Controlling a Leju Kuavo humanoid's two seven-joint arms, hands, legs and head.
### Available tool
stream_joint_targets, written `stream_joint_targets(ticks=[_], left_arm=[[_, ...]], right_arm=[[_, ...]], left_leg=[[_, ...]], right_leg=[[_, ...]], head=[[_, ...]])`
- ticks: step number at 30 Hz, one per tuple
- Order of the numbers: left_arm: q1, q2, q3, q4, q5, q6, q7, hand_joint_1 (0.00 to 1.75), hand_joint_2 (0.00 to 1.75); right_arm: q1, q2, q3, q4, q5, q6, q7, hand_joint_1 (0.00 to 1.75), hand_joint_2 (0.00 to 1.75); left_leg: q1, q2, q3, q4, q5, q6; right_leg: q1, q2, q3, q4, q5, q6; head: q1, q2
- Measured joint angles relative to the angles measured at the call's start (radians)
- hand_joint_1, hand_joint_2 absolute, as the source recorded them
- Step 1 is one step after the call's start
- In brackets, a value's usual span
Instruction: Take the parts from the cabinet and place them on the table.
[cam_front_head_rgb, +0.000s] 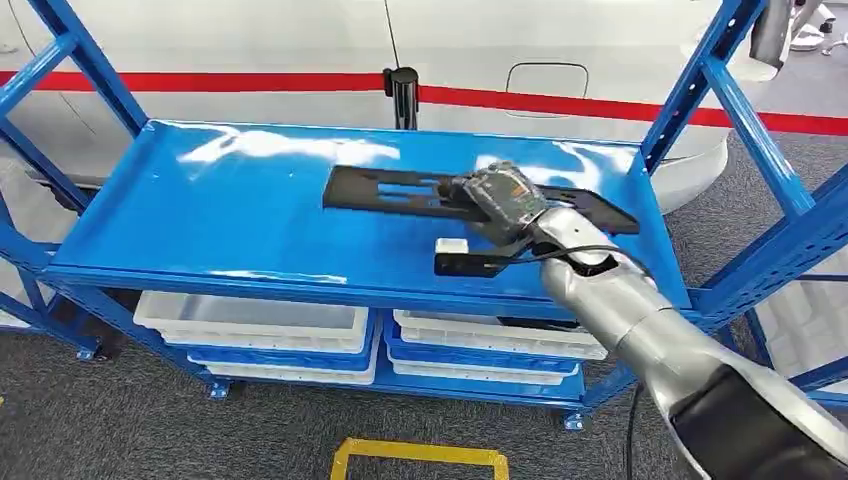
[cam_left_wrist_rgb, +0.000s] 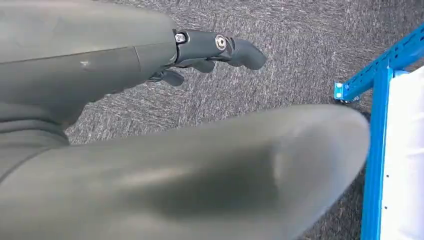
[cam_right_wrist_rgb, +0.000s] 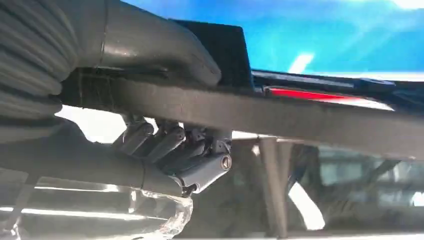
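Note:
A long flat black part (cam_front_head_rgb: 400, 188) with slots is held above the top blue shelf (cam_front_head_rgb: 230, 210) of the cabinet, toward its back right. My right hand (cam_front_head_rgb: 505, 200) grips this part near its right half. In the right wrist view the thick thumb (cam_right_wrist_rgb: 165, 50) presses on one face of the black part (cam_right_wrist_rgb: 300, 117) and the fingers (cam_right_wrist_rgb: 175, 145) curl against the other face. My left hand (cam_left_wrist_rgb: 210, 50) hangs over the grey carpet, holding nothing, with one finger stretched out and the others loosely bent.
Blue uprights (cam_front_head_rgb: 740, 110) and slanted braces frame the shelf on both sides. White bins (cam_front_head_rgb: 260, 320) sit on the lower shelf. A black post (cam_front_head_rgb: 403, 95) with a red barrier belt and a white car body stand behind. A yellow floor marking (cam_front_head_rgb: 420, 455) lies in front.

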Motion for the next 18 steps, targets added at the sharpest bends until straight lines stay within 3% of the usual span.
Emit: stream_joint_targets(ticks=[11,12,18], left_arm=[[0.000,0.000,0.000,0.000,0.000,0.002,-0.010,0.00,0.00],[0.000,0.000,0.001,0.000,0.000,0.002,-0.013,0.00,1.75],[0.000,0.000,0.001,0.000,0.002,0.000,-0.014,0.00,1.75]], right_arm=[[-0.005,-0.061,-0.046,-0.100,0.006,-0.019,0.016,1.71,1.75],[-0.005,-0.072,-0.054,-0.124,0.005,-0.016,0.018,1.71,1.75],[-0.008,-0.109,-0.088,-0.217,0.005,0.002,0.030,1.75,1.75]], left_leg=[[-0.001,0.000,0.000,0.000,0.000,0.001],[-0.001,0.000,0.000,0.000,0.000,0.001],[-0.001,0.000,0.000,0.000,-0.001,0.001]], right_leg=[[-0.002,0.000,0.000,0.000,0.000,0.000],[-0.002,0.000,0.000,0.000,0.000,0.000],[-0.002,0.000,0.000,0.000,0.000,0.000]], head=[[0.000,0.000],[0.000,0.000],[0.000,0.000]])
